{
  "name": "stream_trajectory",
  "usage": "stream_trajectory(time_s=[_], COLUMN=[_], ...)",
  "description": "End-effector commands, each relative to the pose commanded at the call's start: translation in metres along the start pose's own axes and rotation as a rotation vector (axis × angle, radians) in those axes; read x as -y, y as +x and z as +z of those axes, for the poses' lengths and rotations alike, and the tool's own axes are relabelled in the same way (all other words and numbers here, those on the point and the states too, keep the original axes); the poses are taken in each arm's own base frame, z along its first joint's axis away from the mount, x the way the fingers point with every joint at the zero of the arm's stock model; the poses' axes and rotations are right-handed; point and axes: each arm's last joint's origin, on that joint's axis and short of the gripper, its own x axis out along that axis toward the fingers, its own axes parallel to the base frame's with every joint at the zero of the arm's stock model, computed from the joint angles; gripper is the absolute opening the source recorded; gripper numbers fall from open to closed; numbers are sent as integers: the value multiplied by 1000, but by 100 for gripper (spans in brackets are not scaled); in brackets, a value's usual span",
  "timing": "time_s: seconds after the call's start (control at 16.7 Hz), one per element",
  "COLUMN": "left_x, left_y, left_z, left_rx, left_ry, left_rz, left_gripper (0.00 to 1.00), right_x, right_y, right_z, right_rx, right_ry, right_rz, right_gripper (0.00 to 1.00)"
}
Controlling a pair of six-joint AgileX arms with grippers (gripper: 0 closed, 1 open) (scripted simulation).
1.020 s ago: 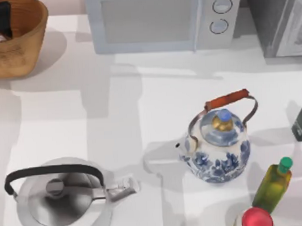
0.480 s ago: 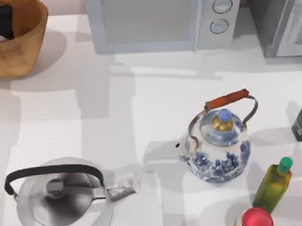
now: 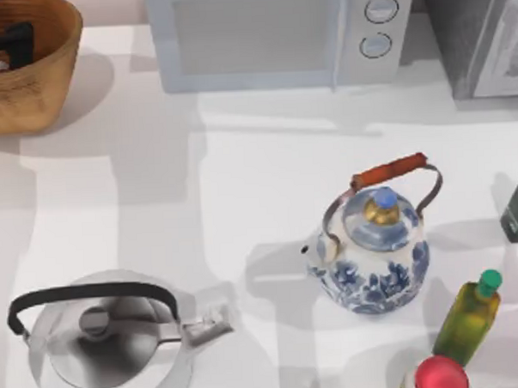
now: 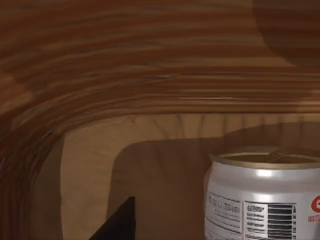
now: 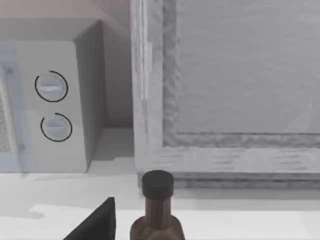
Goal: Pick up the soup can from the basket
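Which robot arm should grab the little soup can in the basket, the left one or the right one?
Probably the left. The left gripper is already down inside the basket, with the soup can standing close in front of its wrist camera. The right arm faces the microwave at the table's back centre.

microwave [image 3: 269, 35], steel kettle [image 3: 102, 338], porcelain kettle [image 3: 373, 249]

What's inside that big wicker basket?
Inside the basket stands the soup can, upright on the woven floor. The left gripper reaches in above it in the top view, covering most of the can there. The rest of the floor lies beyond the frame.
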Motion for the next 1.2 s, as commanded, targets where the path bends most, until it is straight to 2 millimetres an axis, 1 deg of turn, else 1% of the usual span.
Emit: stream_trajectory(time_s=[0.3, 1.08, 1.14, 1.2], left_x=[0, 0, 0, 0], left_y=[2, 2, 2, 2], left_z=[0, 0, 0, 0], left_rx=[0, 0, 0, 0], left_ry=[0, 0, 0, 0], left_rz=[0, 0, 0, 0], left_gripper=[100, 2, 0, 0], right_x=[0, 0, 0, 0], right_y=[0, 0, 0, 0], right_z=[0, 0, 0, 0], right_rx=[0, 0, 0, 0], right_ry=[0, 0, 0, 0], right_rz=[0, 0, 0, 0], right_gripper=[100, 100, 100, 100])
